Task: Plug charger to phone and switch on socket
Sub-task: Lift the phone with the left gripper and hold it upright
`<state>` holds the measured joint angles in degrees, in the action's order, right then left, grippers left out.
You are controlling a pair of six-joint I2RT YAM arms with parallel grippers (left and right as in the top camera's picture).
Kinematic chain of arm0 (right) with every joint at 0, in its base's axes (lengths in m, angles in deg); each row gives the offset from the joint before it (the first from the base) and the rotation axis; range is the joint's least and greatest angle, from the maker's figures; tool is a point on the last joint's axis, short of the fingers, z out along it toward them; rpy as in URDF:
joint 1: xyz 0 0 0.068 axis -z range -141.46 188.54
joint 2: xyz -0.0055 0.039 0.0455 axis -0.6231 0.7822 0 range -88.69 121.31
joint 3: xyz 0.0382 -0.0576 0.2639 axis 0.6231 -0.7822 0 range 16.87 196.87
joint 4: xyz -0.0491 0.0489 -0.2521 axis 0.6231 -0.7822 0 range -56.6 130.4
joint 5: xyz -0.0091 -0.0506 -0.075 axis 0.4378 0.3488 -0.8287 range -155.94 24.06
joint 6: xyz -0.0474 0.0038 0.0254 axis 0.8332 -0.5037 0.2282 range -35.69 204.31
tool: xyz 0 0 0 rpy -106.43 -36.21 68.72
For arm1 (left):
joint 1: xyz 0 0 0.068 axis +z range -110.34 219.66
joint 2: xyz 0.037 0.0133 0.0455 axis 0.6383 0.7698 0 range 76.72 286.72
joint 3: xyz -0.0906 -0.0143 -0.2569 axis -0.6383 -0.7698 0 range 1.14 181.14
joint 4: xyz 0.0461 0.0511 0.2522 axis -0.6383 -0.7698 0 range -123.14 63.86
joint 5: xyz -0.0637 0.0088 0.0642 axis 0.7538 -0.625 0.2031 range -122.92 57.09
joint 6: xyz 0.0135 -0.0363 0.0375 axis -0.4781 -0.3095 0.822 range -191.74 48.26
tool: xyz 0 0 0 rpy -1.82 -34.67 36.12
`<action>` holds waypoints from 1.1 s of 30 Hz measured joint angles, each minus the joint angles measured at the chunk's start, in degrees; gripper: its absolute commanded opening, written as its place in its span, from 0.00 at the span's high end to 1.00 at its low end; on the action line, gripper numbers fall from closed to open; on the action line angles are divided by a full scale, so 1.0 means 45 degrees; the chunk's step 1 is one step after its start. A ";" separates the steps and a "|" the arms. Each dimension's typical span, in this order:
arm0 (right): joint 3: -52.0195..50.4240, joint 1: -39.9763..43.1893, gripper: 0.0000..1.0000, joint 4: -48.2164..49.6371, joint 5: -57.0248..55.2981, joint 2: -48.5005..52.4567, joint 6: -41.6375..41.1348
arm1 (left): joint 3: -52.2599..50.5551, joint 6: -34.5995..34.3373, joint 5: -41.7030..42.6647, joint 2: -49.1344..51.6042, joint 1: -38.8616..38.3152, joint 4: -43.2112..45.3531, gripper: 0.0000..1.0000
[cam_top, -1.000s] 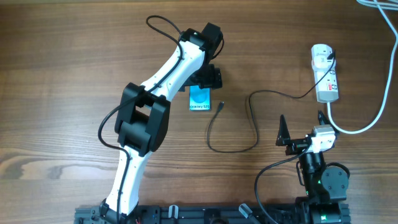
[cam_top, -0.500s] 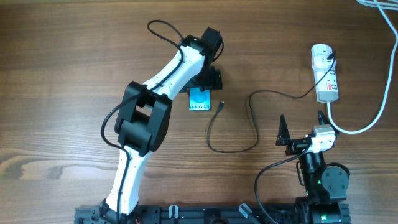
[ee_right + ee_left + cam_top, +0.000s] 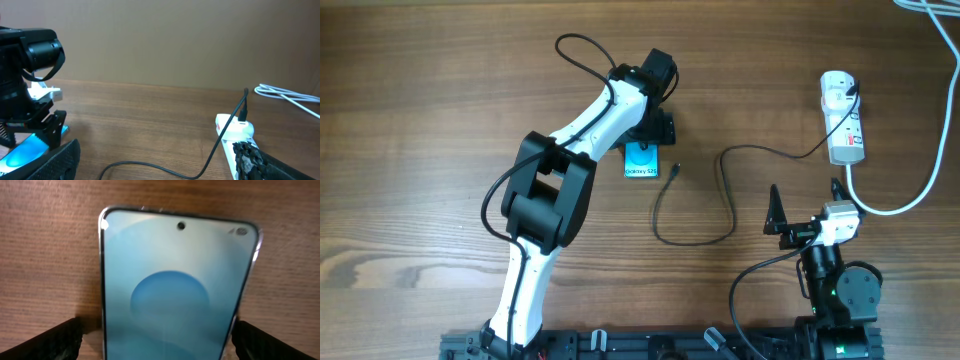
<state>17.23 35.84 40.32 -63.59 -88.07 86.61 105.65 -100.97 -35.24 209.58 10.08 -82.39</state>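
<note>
The phone point(image 3: 640, 161) lies flat on the table with its screen lit cyan. It fills the left wrist view point(image 3: 175, 280). My left gripper point(image 3: 650, 133) is open over the phone's far end; its black fingertips point(image 3: 55, 340) stand on either side of the phone with a small gap each side. The charger point(image 3: 720, 190) is a thin black cable looping from the socket point(image 3: 844, 125) to its plug tip point(image 3: 675, 170), which lies just right of the phone. My right gripper point(image 3: 807, 203) is open and empty near its base, well below the socket.
A thick white cord point(image 3: 910, 195) runs from the socket off the right edge. In the right wrist view the cable point(image 3: 220, 145) plugs into the socket point(image 3: 235, 129), and the left arm point(image 3: 30, 60) stands at the far left.
My left wrist has moved slightly down over the phone. The phone, cable and right arm have not moved.
</note>
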 measured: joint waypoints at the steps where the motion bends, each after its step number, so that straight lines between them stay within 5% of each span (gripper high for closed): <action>1: 0.0000 0.0000 0.00 0.0000 0.0000 0.0000 0.0000 | 0.0000 0.0000 0.0000 0.0000 0.0000 -0.0126 0.00; 5: 0.0000 0.0000 0.00 0.0000 0.0000 0.0000 0.0000 | 0.0000 -0.0005 0.0107 0.0000 0.0000 -0.0427 0.02; 8: 0.0000 0.0000 0.00 0.0000 0.0000 0.0000 0.0000 | 0.0000 0.0034 0.0155 0.0000 0.0005 -0.0529 0.27; 11: 0.0000 0.0000 0.00 0.0000 0.0000 0.0000 -0.0005 | 0.0000 0.0083 0.0248 0.0000 0.0000 -0.0602 0.30; 25: 0.0000 0.0000 0.00 0.0000 0.0000 0.0000 0.0000 | -0.0544 0.0087 0.0306 -0.0884 0.0029 -0.1331 0.31; 33: 0.0000 0.0000 0.00 0.0000 0.0000 0.0000 0.0000 | -0.0573 0.0087 0.2132 -0.6392 0.0481 -0.1938 0.30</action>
<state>17.23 35.84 40.32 -63.59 -88.07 86.61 103.07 -100.58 -25.65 180.81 12.24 -91.11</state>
